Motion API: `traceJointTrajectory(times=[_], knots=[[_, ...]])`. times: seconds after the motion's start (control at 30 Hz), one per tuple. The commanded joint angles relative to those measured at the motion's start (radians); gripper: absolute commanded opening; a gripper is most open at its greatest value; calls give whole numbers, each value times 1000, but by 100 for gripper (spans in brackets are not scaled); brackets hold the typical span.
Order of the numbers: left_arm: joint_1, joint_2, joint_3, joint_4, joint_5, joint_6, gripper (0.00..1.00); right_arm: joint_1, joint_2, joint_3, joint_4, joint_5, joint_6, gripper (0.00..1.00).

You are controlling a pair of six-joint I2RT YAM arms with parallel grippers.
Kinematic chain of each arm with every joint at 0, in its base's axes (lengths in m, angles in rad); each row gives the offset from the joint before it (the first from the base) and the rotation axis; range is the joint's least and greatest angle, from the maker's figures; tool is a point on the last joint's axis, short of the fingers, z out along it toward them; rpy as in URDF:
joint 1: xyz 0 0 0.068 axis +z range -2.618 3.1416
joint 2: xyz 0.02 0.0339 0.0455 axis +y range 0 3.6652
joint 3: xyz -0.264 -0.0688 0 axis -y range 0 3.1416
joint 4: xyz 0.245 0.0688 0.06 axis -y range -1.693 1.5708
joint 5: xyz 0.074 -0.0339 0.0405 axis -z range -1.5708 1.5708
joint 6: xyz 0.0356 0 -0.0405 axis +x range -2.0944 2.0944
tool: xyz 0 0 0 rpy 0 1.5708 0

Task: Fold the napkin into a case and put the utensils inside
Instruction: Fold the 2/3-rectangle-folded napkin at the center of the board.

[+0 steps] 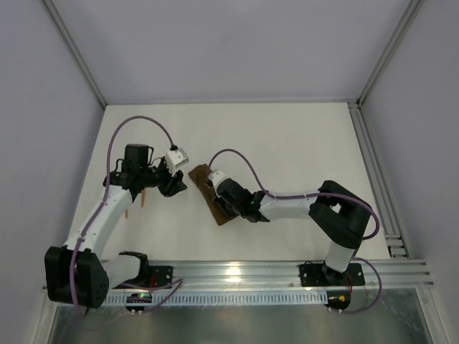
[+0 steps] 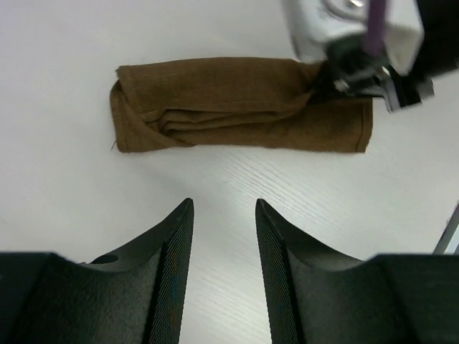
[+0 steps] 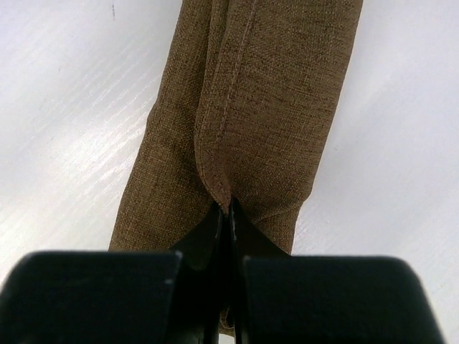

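Observation:
The napkin lies folded as a narrow dark brown case (image 1: 203, 176), slanting across the table's middle. It fills the right wrist view (image 3: 272, 93) and lies crosswise in the left wrist view (image 2: 237, 107). My right gripper (image 1: 221, 204) (image 3: 228, 208) is shut on a raised fold of the case near its near end. My left gripper (image 1: 171, 184) (image 2: 224, 204) is open and empty, just left of the case and raised over the bare table. Two thin orange-tan utensils (image 1: 143, 197) (image 1: 127, 213) lie beside the left arm, partly hidden; I cannot tell which is the fork.
The white table (image 1: 287, 143) is fenced by grey walls, with an aluminium rail (image 1: 287, 272) along the near edge and another (image 1: 373, 172) down the right side. The right gripper's camera and purple cable (image 2: 358, 36) hang over the case's right end in the left wrist view.

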Motion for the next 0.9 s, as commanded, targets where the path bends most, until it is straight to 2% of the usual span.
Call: traceJointTrajectory(times=[0.0, 0.13, 0.2, 0.27, 0.3, 0.37, 0.4, 0.5, 0.63, 0.77, 0.87], knots=[[-32, -61, -79, -60, 101, 415, 42, -22, -44, -28, 48, -84, -19, 3], [-170, -100, -240, -55, 107, 709, 40, -40, -34, -22, 59, -139, -37, 3], [-217, -100, -289, 34, 58, 745, 41, -43, -16, -2, 39, -141, -48, 3], [-312, -95, -366, 146, -73, 744, 41, -48, -3, 12, 34, -147, -50, 3], [-346, -83, -394, 299, -128, 727, 41, -54, 8, 15, 36, -156, -43, 3], [-441, -58, -467, 439, -231, 724, 39, -57, 18, 18, 40, -159, -36, 3], [-466, -31, -481, 539, -256, 725, 38, -58, 26, 21, 42, -158, -31, 3], [-512, -3, -512, 686, -311, 658, 36, -60, 32, 24, 43, -159, -27, 3], [-512, -36, -543, 698, -281, 691, 36, -58, 31, 25, 40, -159, -31, 3], [-514, -75, -575, 682, -218, 731, 39, -58, 25, 27, 30, -155, -46, 3], [-515, -11, -537, 675, -252, 724, 41, -58, 20, 24, 28, -153, -51, 3]])
